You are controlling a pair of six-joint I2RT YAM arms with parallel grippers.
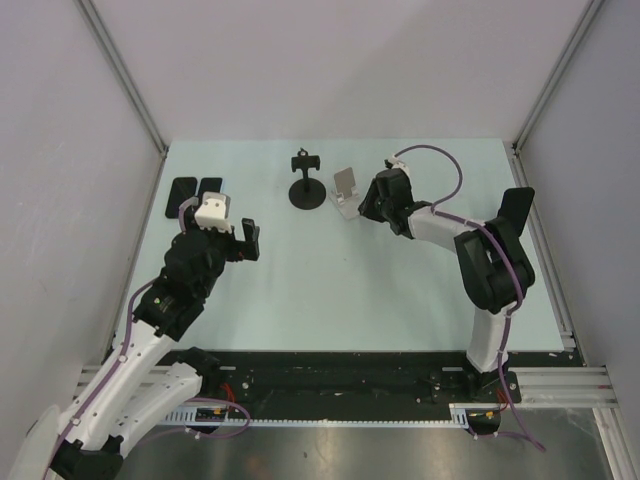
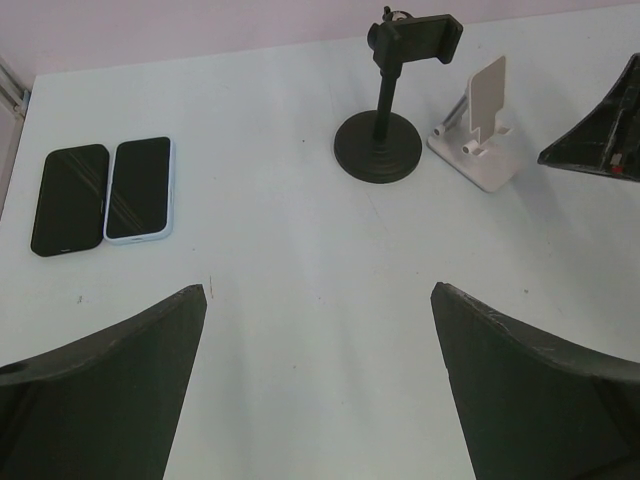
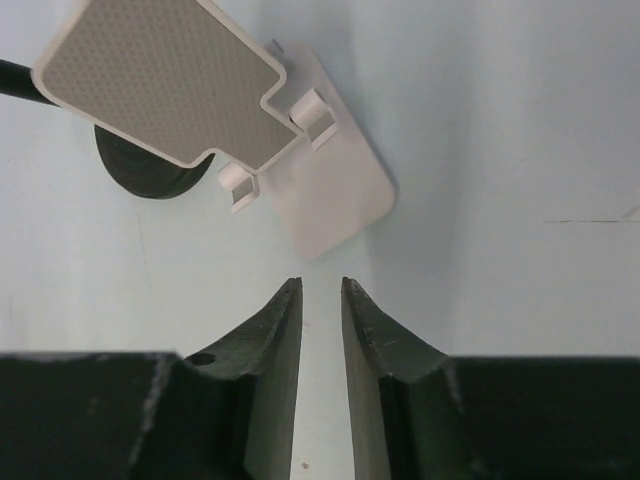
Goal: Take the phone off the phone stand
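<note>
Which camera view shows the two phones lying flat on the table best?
The left wrist view: the black phone and blue-edged phone lie side by side, large and unobstructed. The top external view shows them small, one partly hidden by the left arm. The right wrist view misses them.

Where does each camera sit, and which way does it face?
Top external: above and behind the bases, looking down on the pale table; both arms show.
Left wrist: on the left arm, facing forward over two flat dark phones; open left tool below.
Right wrist: near the empty white folding phone stand; nearly shut right tool below.
Shared: both wrist views show that stand and the black round-based clamp stand.
</note>
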